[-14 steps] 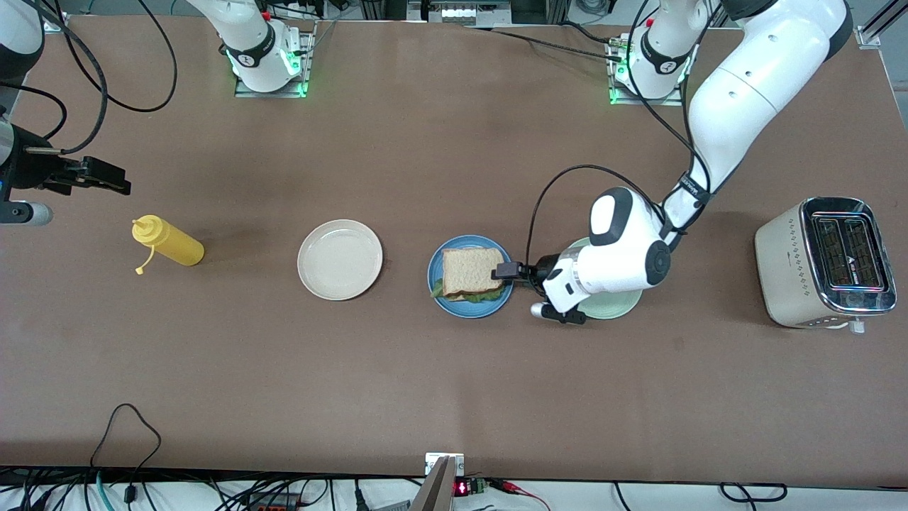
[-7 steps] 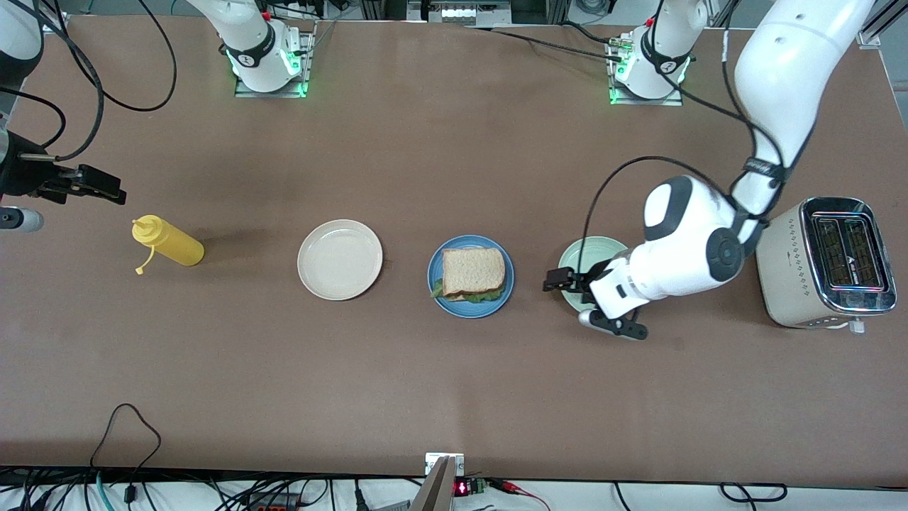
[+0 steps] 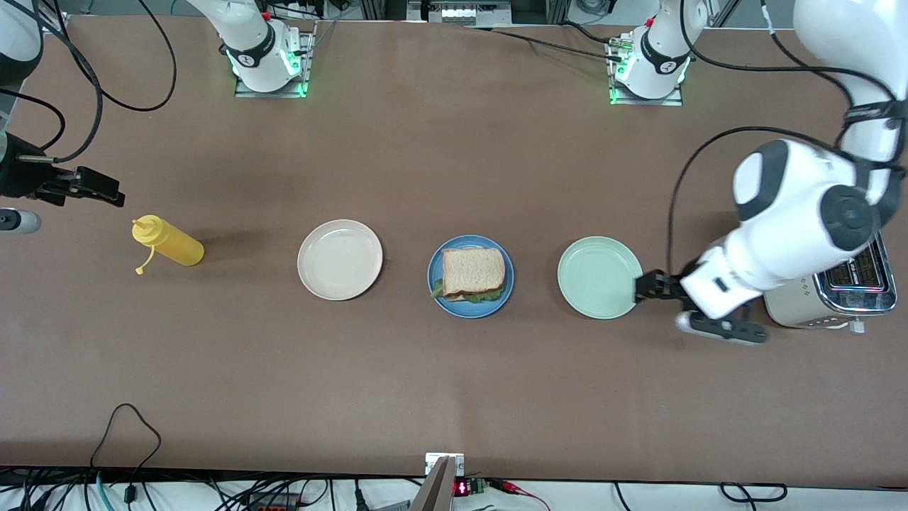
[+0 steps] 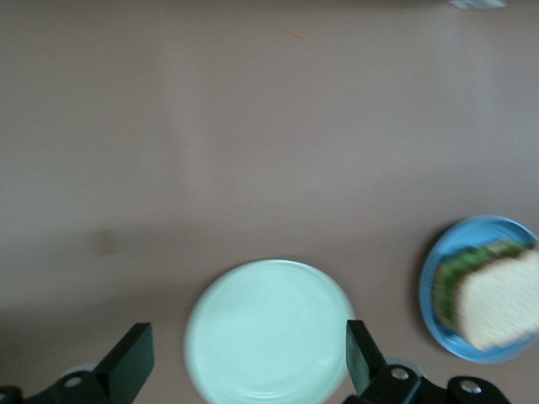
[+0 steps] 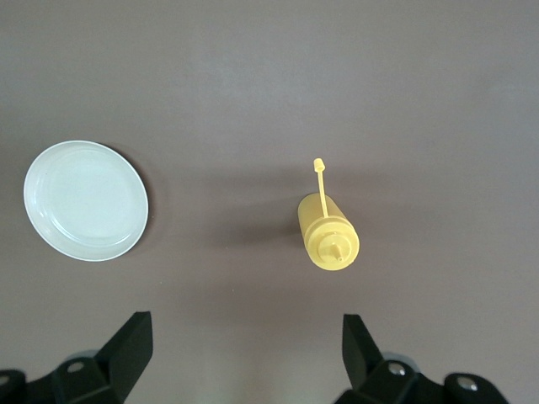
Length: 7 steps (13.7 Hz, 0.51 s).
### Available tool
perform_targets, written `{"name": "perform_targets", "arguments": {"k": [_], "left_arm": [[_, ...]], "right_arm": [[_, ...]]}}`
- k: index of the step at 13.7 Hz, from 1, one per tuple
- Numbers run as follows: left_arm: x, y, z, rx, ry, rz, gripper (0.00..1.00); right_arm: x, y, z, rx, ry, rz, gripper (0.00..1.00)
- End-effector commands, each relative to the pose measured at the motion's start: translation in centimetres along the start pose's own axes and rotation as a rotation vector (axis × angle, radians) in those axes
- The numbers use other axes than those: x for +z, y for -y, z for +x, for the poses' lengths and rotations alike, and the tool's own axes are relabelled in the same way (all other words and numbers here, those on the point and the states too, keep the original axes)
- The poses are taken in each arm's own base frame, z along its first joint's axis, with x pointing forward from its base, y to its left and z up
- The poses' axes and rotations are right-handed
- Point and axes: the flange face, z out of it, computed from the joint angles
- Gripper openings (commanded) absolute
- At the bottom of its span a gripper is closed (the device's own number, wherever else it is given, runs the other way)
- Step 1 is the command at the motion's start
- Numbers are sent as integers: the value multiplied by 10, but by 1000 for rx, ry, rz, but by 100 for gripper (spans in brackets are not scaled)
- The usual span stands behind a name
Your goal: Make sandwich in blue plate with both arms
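The sandwich (image 3: 473, 272) is lying on the blue plate (image 3: 470, 307) at the middle of the surface (image 3: 425, 383), between the cream plate (image 3: 340, 259) and the pale green plate (image 3: 598, 277). The left hand (image 3: 647, 286) is being held wide open and empty over the green plate's edge, beside the toaster (image 3: 837, 301). The right hand (image 3: 99, 187) is waiting, spread open and empty, above the yellow squeeze bottle (image 3: 169, 243).

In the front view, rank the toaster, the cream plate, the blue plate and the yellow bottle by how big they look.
1. Toaster, though the left arm covers part of it.
2. Cream plate and blue plate: close in size, the cream one looking slightly wider.
3. Yellow bottle, smallest.
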Motion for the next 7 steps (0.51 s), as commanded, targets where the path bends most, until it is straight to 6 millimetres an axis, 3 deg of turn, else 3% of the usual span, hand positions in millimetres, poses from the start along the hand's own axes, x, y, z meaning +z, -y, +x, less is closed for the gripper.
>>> {"name": "perform_targets", "arguments": {"k": [1,5,7], "left_arm": [[-48,41,-3,-76,26,107,100],[-146,81,-40,-157,26,171,100],[-170,73,-59,-105,53,167,100]], "right_arm": [[-2,3,-4,4,-9,3,100],[-2,5,-5,1,-5,5,100],[-4,11,-7,-7,-1,13,100]]}}
